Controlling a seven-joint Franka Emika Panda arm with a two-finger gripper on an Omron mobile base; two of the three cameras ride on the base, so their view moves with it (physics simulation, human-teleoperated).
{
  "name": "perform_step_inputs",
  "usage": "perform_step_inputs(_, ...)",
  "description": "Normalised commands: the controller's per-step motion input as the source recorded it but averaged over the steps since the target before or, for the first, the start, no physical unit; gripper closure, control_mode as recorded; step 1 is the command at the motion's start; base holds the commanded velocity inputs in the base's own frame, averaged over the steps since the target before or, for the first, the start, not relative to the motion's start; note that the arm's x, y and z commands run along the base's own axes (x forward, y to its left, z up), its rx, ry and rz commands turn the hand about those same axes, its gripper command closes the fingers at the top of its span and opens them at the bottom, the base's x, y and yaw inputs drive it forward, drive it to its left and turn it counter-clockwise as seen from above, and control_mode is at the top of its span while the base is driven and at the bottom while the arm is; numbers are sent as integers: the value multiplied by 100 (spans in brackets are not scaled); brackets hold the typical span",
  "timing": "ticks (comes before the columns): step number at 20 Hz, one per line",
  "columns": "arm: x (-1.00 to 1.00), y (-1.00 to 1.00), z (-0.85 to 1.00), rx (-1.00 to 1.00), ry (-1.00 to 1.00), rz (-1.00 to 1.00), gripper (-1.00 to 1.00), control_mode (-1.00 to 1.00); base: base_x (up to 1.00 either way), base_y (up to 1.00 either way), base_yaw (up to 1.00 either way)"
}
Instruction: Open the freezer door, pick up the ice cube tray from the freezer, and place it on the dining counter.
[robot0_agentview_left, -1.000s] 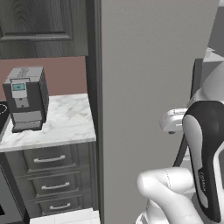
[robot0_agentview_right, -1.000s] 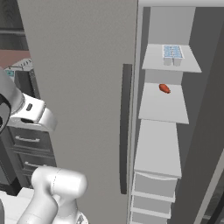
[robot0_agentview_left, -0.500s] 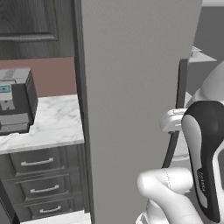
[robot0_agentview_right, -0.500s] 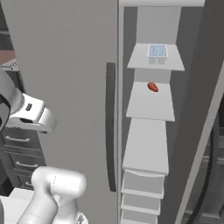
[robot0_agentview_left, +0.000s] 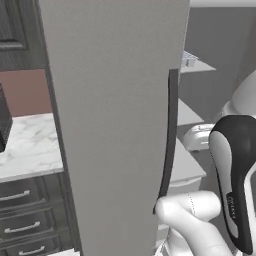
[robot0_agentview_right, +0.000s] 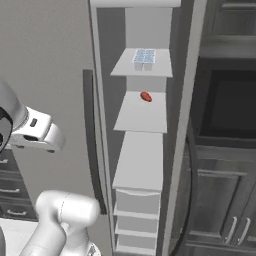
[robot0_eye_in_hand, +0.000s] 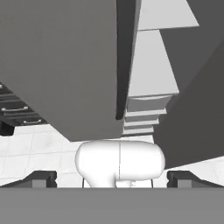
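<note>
While the door stands swung out, the reach hinges on one relation: tray high on a shelf, hand low and pointing downward.

Freezer door (robot0_agentview_left: 115, 125): open, beyond the grey panel seen face-on between the arm and the marble drawer counter (robot0_agentview_left: 27, 150); dark bar handle (robot0_agentview_left: 169, 135) runs vertically along its free edge.
Freezer (robot0_agentview_right: 142, 150): interior exposed, white shelves stacked upward.
Ice cube tray (robot0_agentview_right: 144, 56): on the top shelf (robot0_agentview_right: 142, 67), at about 12 o'clock in the right base view; its long axis appears to run front to back.
Other item: small red object (robot0_agentview_right: 145, 96) on the shelf just below the tray.
Gripper (robot0_eye_in_hand: 111, 177): fingers spread wide, holding nothing; in the hand view it faces floor and lower drawers, with the door's lower edge at 4 o'clock.
Tray from hand: judged well above and farther in, toward 1 o'clock past the handle.
Next move: likely raise and tip the hand up toward the top shelf.
Risk: clipping the door edge while rising.
</note>
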Motion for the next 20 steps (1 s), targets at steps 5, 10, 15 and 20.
perform_step_inputs(5, 0, 0, 0, 0, 0, 0, -100, 100, 0, -60, -20)
perform_step_inputs(10, 0, 0, 0, 0, 0, 0, -100, 100, 7, -39, -23)
perform_step_inputs(15, 0, 0, 0, 0, 0, 0, -100, 100, 12, -31, -25)
perform_step_inputs(20, 0, 0, 0, 0, 0, 0, -100, 100, 25, -14, -26)
